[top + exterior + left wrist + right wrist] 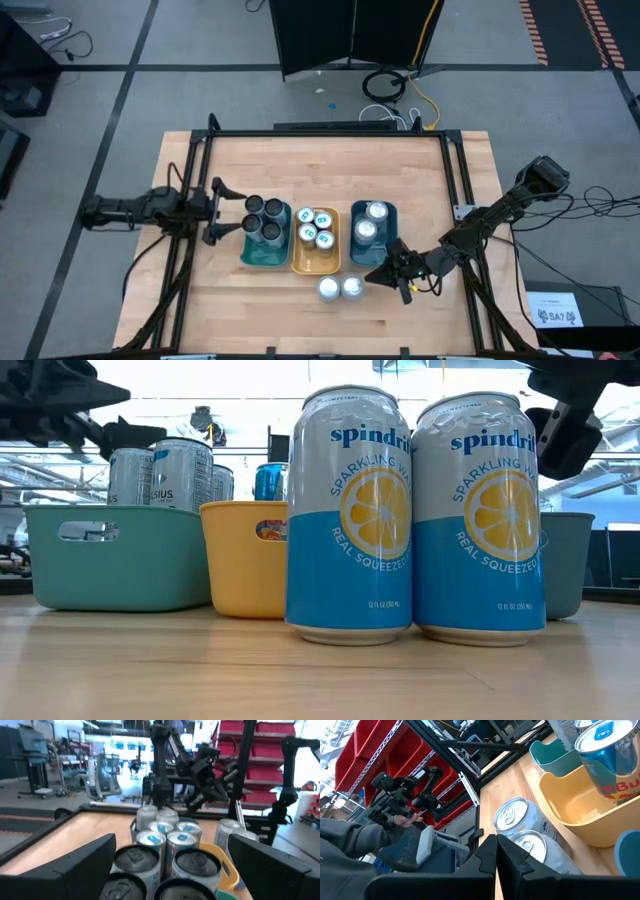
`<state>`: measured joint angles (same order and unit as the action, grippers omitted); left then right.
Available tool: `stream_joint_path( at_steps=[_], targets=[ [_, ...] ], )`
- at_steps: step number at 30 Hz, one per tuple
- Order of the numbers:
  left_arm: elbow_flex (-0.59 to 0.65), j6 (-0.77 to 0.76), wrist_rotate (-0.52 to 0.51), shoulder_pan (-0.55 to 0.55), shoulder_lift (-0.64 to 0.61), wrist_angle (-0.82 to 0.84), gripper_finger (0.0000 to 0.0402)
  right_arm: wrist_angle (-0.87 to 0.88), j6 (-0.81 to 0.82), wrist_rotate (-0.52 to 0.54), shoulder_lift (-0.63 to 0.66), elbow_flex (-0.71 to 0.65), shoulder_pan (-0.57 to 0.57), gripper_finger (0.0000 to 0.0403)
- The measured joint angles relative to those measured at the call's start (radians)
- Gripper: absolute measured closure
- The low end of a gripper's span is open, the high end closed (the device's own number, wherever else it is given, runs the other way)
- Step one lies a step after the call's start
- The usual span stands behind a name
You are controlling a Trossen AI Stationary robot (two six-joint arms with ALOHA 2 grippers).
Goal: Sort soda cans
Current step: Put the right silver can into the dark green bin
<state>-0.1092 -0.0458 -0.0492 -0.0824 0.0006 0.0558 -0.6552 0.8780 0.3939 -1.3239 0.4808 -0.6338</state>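
Two silver-topped Spindrift cans (340, 289) stand upright side by side on the bare wood near the table's near edge, large in the low view (415, 515). Four dark-topped cans (263, 215) stand in the teal tray (247, 255). Several cans with blue-green top marks (315, 228) fill the orange tray (300, 265). Two silver cans (370, 222) stand in the blue tray (392, 245). My left gripper (215, 212) is open, just left of the teal tray and level with the dark cans (165, 865). My right gripper (378, 275) is shut, just right of the two loose cans (522, 830), apart from them.
The three trays sit side by side mid-table. A black frame (330, 133) runs along the table's far, left and right sides. Bare wood lies beyond the trays and at the near left. Beyond the table, a person's grey sleeve (350, 842) shows in the right wrist view.
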Motion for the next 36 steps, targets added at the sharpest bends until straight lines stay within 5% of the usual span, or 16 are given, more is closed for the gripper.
stream_joint_path(
  at_steps=[12,18,21,29,36],
  targets=[
    [0.001,0.000,0.059,0.074,0.000,0.005,0.0011,0.001,0.013,-0.003,0.000,0.000,-0.001,0.0403],
    [0.001,0.001,0.056,0.074,0.000,0.006,0.0011,0.035,-0.107,0.000,-0.001,0.023,-0.001,0.0403],
    [0.001,0.001,0.056,0.074,0.000,0.006,0.0011,0.190,-0.196,-0.001,0.000,0.124,-0.001,0.0403],
    [0.001,0.000,0.055,0.074,0.000,0.006,0.0011,1.049,-0.242,0.000,-0.001,0.547,0.070,0.0403],
    [0.001,0.001,0.055,0.074,0.000,0.006,0.0011,1.130,-0.272,0.001,0.000,0.701,0.142,0.0395]
  ],
)
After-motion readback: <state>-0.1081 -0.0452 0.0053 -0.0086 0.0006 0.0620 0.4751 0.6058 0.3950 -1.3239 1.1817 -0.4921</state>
